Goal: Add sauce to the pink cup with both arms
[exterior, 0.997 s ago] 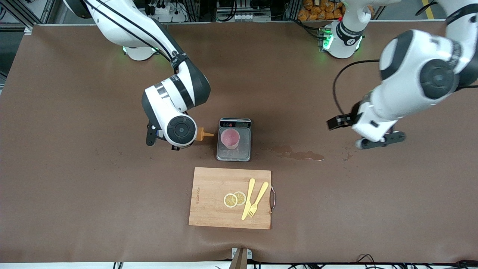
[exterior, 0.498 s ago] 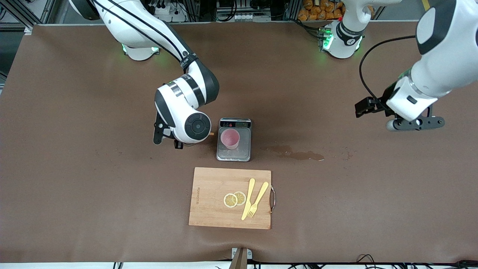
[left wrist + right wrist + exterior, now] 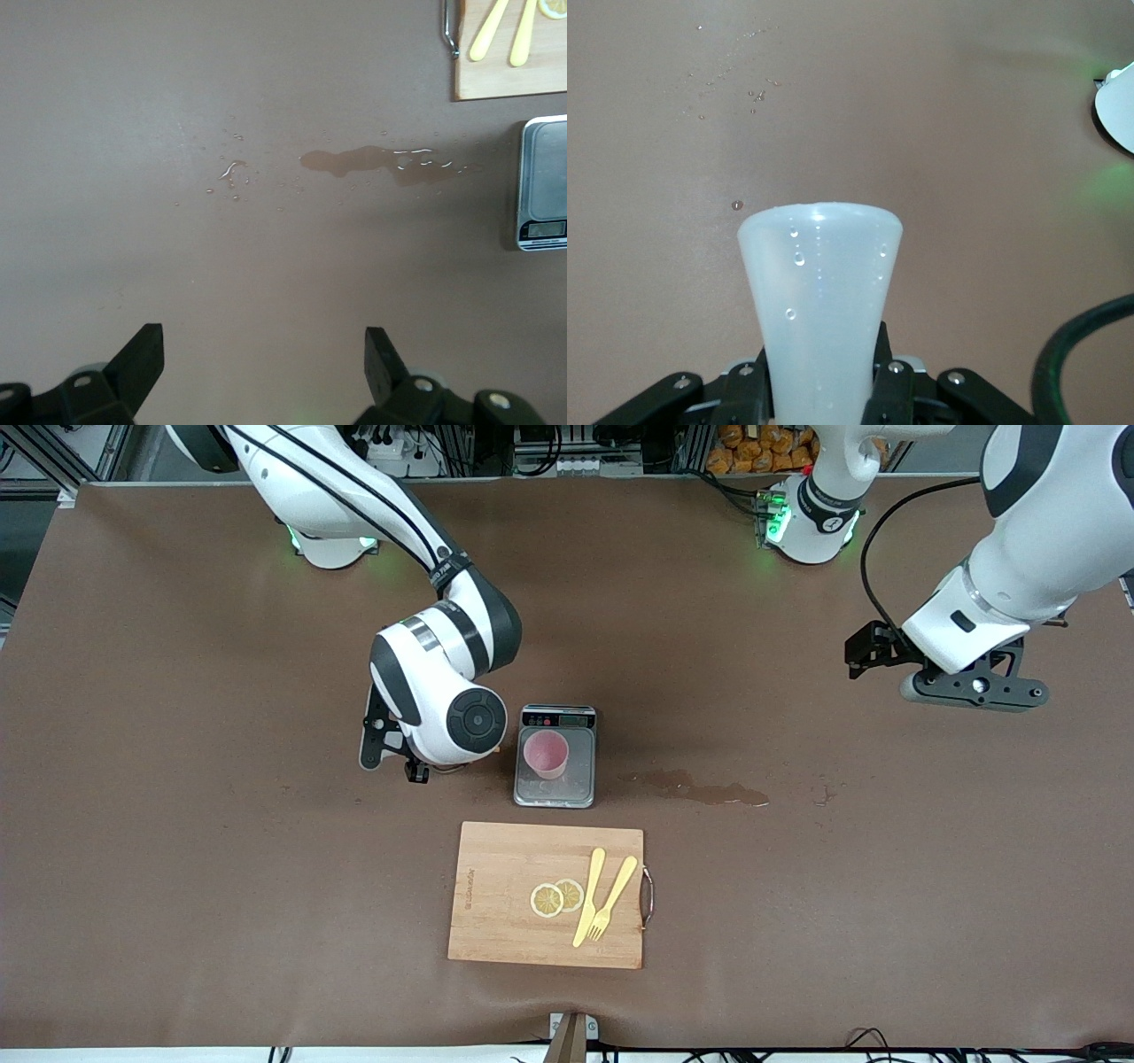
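Observation:
The pink cup point(image 3: 545, 753) stands upright on the grey scale point(image 3: 554, 790) near the table's middle. My right gripper point(image 3: 824, 376) is shut on the sauce, a whitish squeeze bottle point(image 3: 819, 266) with droplets on it, its wide base pointing away from the wrist camera. In the front view the right arm's wrist point(image 3: 447, 722) sits right beside the scale and covers the bottle. My left gripper point(image 3: 970, 686) hangs open and empty over bare table at the left arm's end. Its fingers point(image 3: 142, 354) stand wide apart.
A wooden cutting board point(image 3: 505, 895) lies nearer the front camera than the scale, with lemon slices point(image 3: 555, 897) and a yellow knife and fork point(image 3: 602, 899) on it. A wet spill point(image 3: 709, 790) marks the table between the scale point(image 3: 545, 181) and the left arm's end.
The right arm has swung closer to the scale, and its wrist now covers the orange nozzle. The left arm has pulled up and away from the spill toward its base.

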Controlling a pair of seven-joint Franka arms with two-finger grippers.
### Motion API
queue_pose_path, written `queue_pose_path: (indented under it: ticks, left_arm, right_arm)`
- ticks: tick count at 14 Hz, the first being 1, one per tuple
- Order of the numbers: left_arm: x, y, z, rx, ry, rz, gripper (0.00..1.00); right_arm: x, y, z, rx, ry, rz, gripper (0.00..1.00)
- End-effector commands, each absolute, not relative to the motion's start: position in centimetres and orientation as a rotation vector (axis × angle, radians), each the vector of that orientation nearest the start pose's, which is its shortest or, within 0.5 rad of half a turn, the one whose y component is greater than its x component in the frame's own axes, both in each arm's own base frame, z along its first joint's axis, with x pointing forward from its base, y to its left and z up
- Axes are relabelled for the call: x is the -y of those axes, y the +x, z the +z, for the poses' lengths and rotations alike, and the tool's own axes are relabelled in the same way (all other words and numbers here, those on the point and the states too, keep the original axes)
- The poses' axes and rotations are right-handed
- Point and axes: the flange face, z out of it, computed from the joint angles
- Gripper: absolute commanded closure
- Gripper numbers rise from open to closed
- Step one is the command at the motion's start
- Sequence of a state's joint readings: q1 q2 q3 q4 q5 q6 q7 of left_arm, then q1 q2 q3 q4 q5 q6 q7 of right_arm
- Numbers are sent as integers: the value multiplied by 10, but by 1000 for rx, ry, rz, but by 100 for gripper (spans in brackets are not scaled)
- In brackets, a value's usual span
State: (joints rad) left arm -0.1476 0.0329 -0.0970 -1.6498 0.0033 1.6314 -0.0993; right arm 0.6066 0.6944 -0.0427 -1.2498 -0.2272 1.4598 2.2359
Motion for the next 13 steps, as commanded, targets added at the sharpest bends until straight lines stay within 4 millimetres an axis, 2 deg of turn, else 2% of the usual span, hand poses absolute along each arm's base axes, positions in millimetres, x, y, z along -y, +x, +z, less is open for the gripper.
queue_pose_path:
  ticks: [1,4,6,13]
  left_arm:
    - [121,549,588,-215,-3101,65,0]
    - [100,549,603,-159,-3105,53,0]
    - [98,548,613,-164,-3101,79,0]
    - [100,537,619,-150,-3093,144,0]
  right_arm:
    - [-348,596,340,1959,1774,268,100]
    - [-361,597,345,2020,1796,255,100]
    - [-364,597,342,2029,1790,263,100]
    - [-367,596,340,2028,1792,264,100]
